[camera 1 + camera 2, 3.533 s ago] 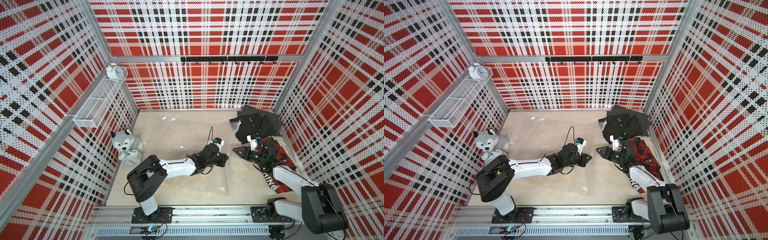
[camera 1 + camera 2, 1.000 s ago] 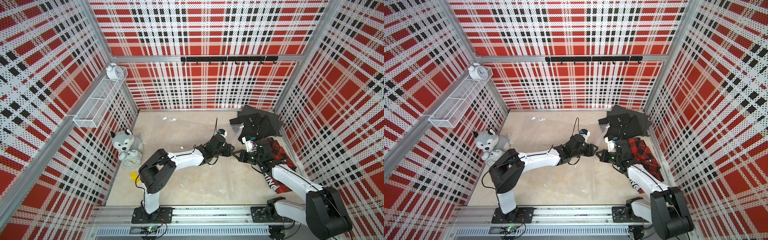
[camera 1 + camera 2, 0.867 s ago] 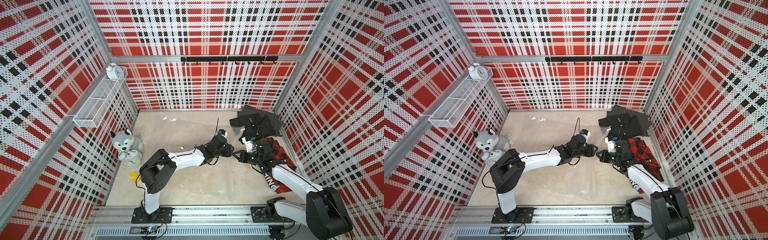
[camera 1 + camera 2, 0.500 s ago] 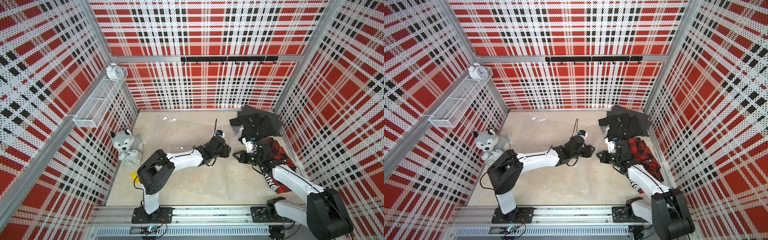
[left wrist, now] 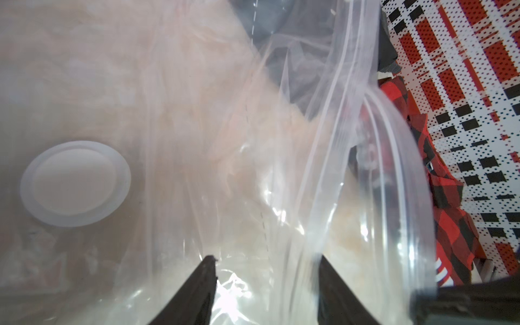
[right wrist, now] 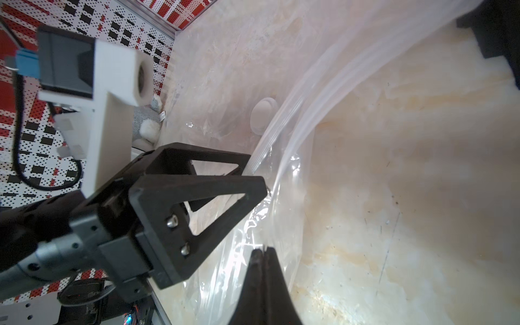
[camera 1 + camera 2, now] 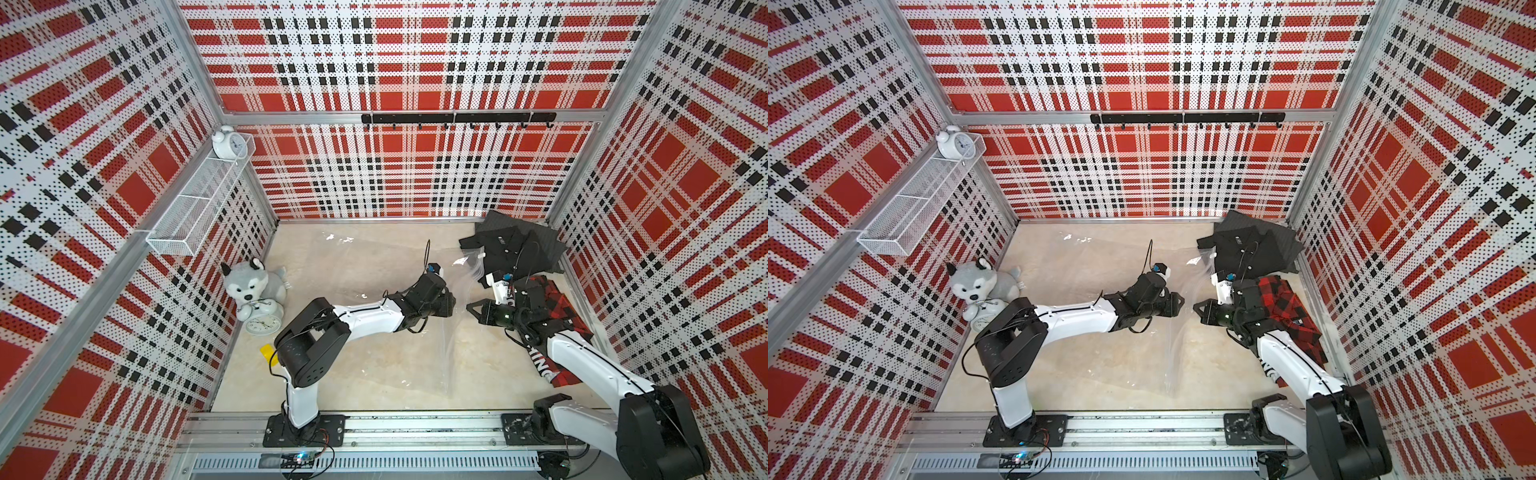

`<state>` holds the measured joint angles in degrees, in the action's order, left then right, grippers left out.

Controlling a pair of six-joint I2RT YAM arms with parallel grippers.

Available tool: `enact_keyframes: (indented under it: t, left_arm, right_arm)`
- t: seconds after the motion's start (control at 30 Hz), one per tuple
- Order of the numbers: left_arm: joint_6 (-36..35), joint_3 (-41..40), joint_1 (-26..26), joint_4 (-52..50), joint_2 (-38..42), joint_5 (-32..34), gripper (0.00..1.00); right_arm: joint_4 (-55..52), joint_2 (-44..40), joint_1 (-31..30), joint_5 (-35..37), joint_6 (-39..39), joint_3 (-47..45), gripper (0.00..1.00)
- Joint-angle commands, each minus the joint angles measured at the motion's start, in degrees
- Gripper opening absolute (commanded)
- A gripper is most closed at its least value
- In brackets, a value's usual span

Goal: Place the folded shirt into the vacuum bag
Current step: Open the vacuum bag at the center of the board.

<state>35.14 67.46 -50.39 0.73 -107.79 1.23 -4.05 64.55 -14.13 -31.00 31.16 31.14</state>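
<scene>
While the left arm lies stretched low across the table (image 7: 490,374) from its near-left base, white forearm almost level and pointing right, the left gripper (image 7: 451,306) sits at the open right-hand edge of the vacuum bag (image 7: 374,270). Its black, triangular, open-framed fingers (image 5: 197,292) stand roughly halfway apart. Crinkled film lies between them, and nothing is clamped. The right arm slants from the near-right base toward the far left, its white forearm passing over the red-and-black checked shirt (image 7: 559,301). The right gripper (image 7: 471,309) points left, tip to tip with the left one and just beside it. Its jaws are pressed fully together, and in the right wrist view the film of the bag's mouth gathers at their tips, seemingly pinched there.

The bag is clear, glossy and wrinkled, spread flat over the pale, marbled beige table across the middle of the scene. Its mouth, on the right, rises in an arch edged by a ribbed, translucent zip strip (image 5: 394,157). A round white valve cap (image 5: 75,183), a matte disc with a raised rim, sits on the flat part. The black folded shirt (image 7: 513,249), matte with a buttoned collar, lies in the far right corner, just right of the bag's mouth. The checked shirt, soft and woven, lies on its near side along the right wall. Both shirts are outside the bag.
</scene>
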Motion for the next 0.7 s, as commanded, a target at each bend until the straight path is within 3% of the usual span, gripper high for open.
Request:
enact_keyframes:
  t: [0.0, 0.23, 0.47, 0.6, 0.67]
  left_arm:
    - [-2.55, 4.62, -1.25, -3.03, -2.99, -0.41, 0.57]
    - [-5.89, 13.13, -4.31, -11.40, -6.51, 7.08, 0.53]
    - [-7.70, 19.89, -6.58, -19.31, -7.50, 17.68, 0.10]
    - [-8.06, 21.52, -6.92, -22.24, -6.23, 21.47, 0.00]
    - [-8.24, 21.34, -6.66, -23.29, -5.15, 22.69, 0.00]
  right_arm:
    - [-0.82, -1.54, -0.36, 0.11, -0.13, 1.43, 0.00]
    - [-1.43, -2.28, -0.37, 1.12, -0.04, 0.52, 0.00]
    - [-4.21, -1.74, -0.37, 5.08, -0.81, 0.81, 0.00]
    - [-7.11, -1.35, -0.37, 8.96, -1.17, 1.52, 0.00]
    - [-9.62, -1.19, -0.28, 12.66, -1.44, 1.89, 0.00]
